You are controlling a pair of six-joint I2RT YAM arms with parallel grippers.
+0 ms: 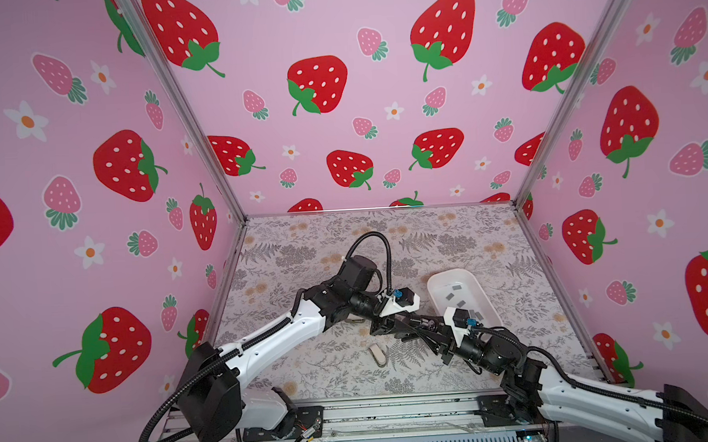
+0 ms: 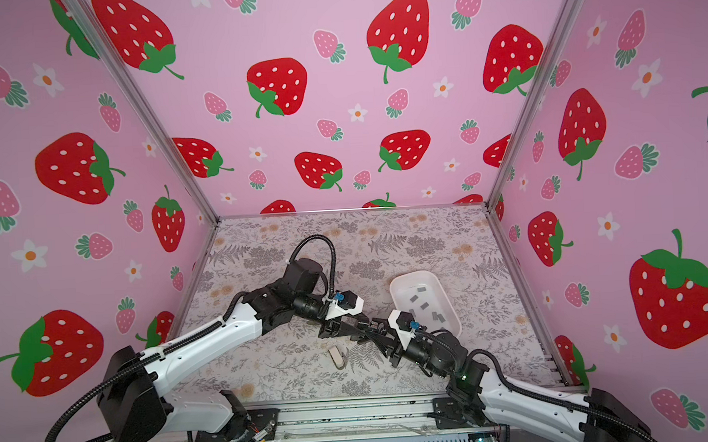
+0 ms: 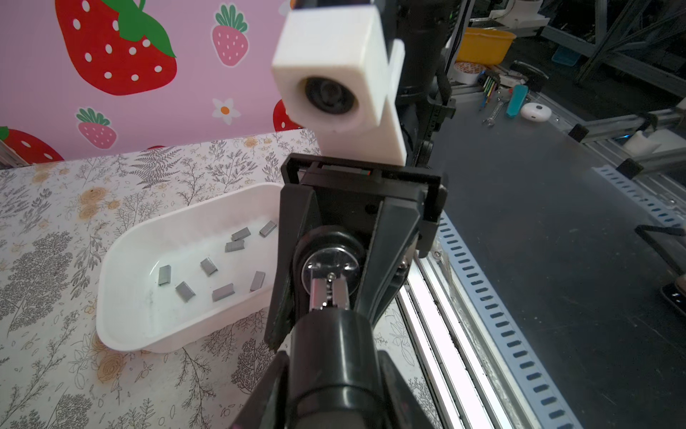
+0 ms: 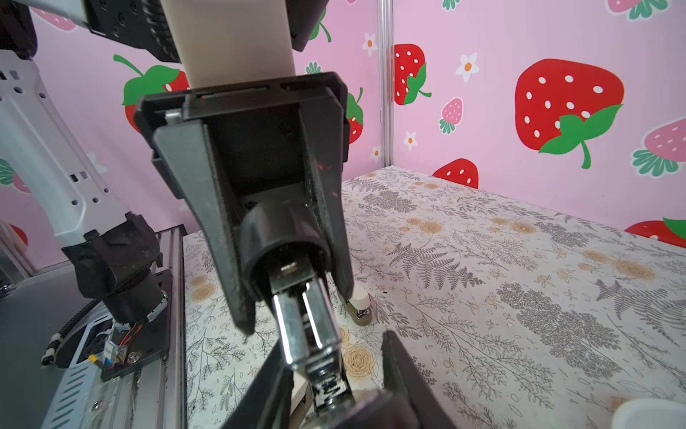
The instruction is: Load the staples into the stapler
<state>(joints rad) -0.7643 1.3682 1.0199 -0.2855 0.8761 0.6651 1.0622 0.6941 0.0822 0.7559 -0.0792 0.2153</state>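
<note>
Black stapler [image 4: 286, 237] spans my claws: left claw [image 4: 293, 297] pinched on its cap end, right claw [image 3: 326, 315] clamped on the other end

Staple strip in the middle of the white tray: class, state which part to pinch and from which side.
Pinch the staple strip across its long edges from straight above: it lies on the floor apart from others, and the tray walls would likely hinder side approaches.
</note>
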